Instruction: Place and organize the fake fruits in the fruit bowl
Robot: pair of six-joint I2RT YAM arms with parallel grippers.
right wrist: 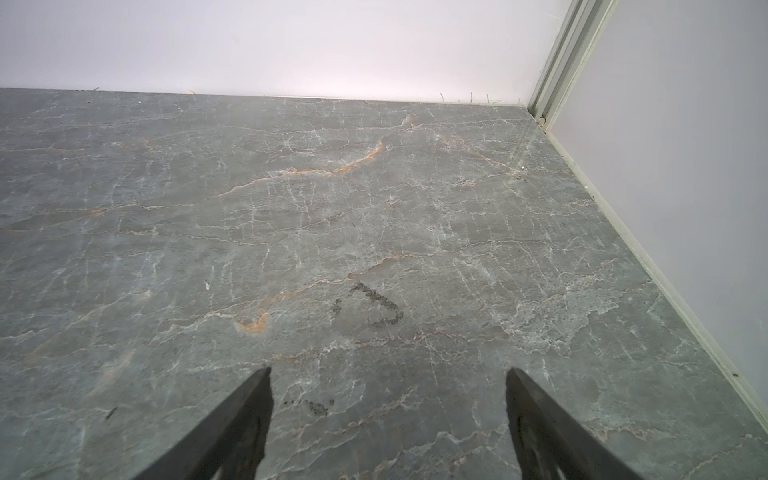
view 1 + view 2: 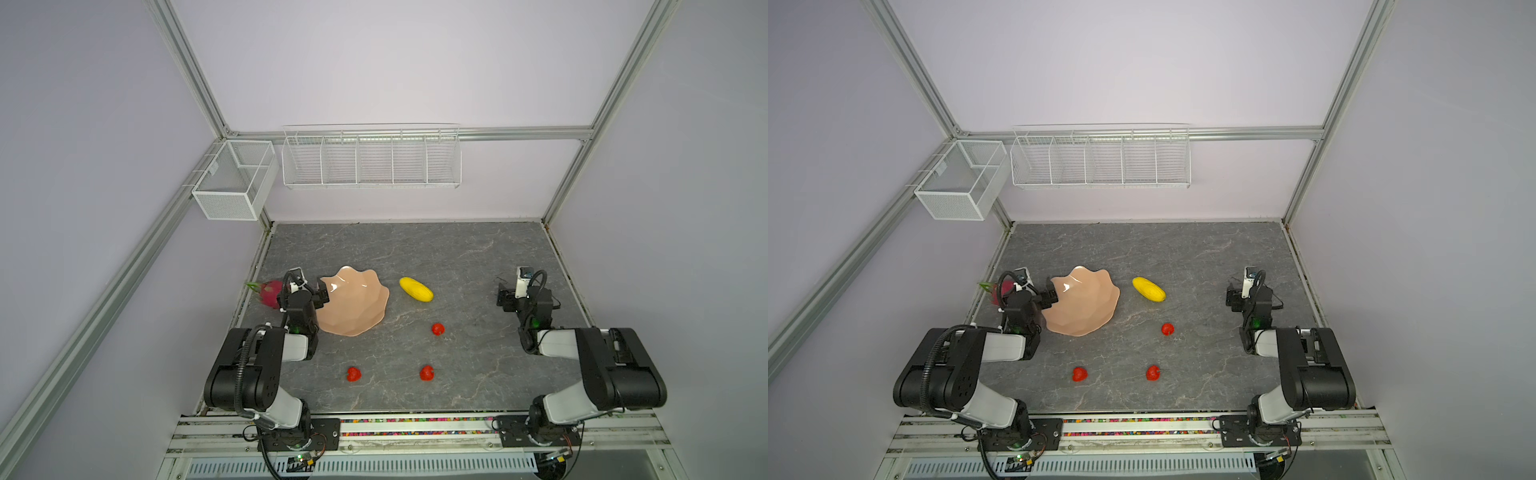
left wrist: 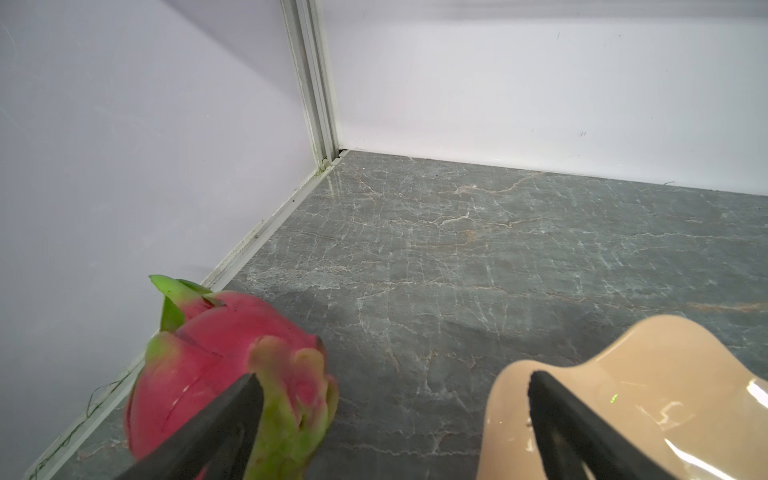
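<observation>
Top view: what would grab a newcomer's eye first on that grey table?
The glossy peach-pink fruit bowl sits left of centre, with a magenta dragon fruit on its left and the open left claw between them. A yellow fruit lies right of the bowl, and three red strawberries are scattered nearer the front.

Grey tabletop [image 2: 415, 257] veined with white and rust-orange cracks. Left of centre: glossy peach-pink fruit bowl [image 2: 357, 303], with a magenta dragon fruit [image 3: 216, 357], green-tipped, at its left. Centre: yellow oblong fruit [image 2: 416, 289]. Lower centre: three red strawberries [image 2: 437, 329] [image 2: 354, 374] [image 2: 427, 372]. Upper frame: white wire baskets [image 2: 371, 160] on pale lilac walls [image 2: 415, 62].
</observation>
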